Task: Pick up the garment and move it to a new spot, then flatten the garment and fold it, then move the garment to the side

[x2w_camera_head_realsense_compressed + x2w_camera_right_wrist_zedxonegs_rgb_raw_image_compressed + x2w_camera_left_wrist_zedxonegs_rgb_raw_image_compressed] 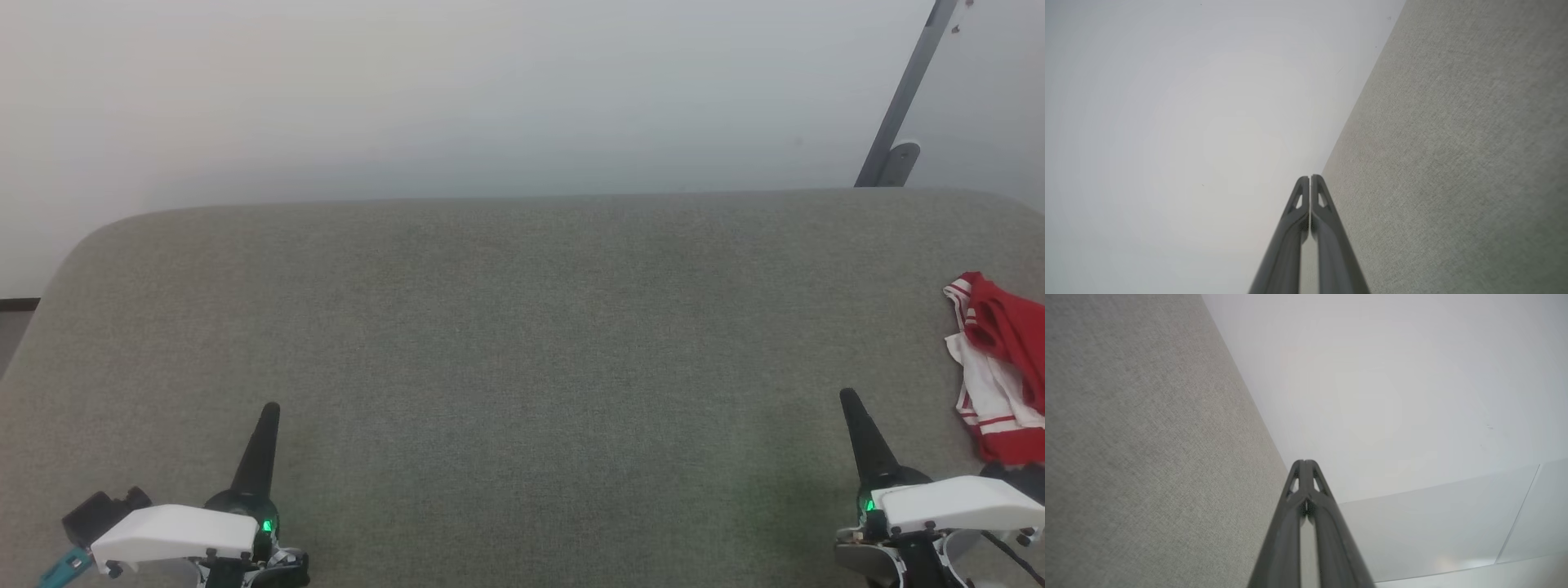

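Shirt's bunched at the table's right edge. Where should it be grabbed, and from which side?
Probably the raised red fold at the far end of the shirt, with the right hand coming from above and the shirt's left. That ridge stands up off the grey table, so it can be pinched; the white sleeve lies flatter. The hand is shut and must open first.

A grey-green fabric surface is spreading across the head view, its far corners rounding off. A pale wall is rising behind it, and a slanted grey metal bar is leaning at the upper right.
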Available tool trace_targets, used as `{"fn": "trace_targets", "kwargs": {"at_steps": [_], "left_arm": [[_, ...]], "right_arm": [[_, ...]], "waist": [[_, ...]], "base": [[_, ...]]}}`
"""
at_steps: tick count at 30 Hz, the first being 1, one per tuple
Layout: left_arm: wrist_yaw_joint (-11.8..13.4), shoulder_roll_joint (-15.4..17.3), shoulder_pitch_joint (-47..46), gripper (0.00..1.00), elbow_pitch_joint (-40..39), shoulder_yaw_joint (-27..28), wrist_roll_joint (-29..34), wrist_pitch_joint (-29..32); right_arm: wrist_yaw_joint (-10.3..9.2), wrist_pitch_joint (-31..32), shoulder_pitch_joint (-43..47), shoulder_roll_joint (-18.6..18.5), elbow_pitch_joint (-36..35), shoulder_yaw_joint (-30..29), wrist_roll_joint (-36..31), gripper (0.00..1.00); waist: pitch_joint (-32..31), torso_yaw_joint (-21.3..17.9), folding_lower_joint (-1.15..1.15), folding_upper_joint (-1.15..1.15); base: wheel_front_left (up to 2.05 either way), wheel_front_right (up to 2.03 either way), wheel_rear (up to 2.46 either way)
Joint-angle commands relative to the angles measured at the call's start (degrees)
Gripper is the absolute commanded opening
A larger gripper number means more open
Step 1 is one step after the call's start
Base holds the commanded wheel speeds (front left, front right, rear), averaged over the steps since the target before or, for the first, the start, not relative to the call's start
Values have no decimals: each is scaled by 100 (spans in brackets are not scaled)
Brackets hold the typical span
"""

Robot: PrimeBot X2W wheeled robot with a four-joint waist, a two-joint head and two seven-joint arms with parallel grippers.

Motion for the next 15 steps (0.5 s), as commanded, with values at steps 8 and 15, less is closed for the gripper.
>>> {"fn": "trace_targets", "kwargs": {"at_steps": [8,15], "left_arm": [[-12,-89,-190,0,18,67,-417,136],[-13,-158,-259,0,47,93,-650,224]], "right_arm": [[-3,136,-147,5,-78,-30,547,0],[-3,223,-169,6,-86,-36,882,0]], "waist": [[29,-12,0,0],[51,-21,0,0]], "base": [[0,0,0],[0,0,0]]}}
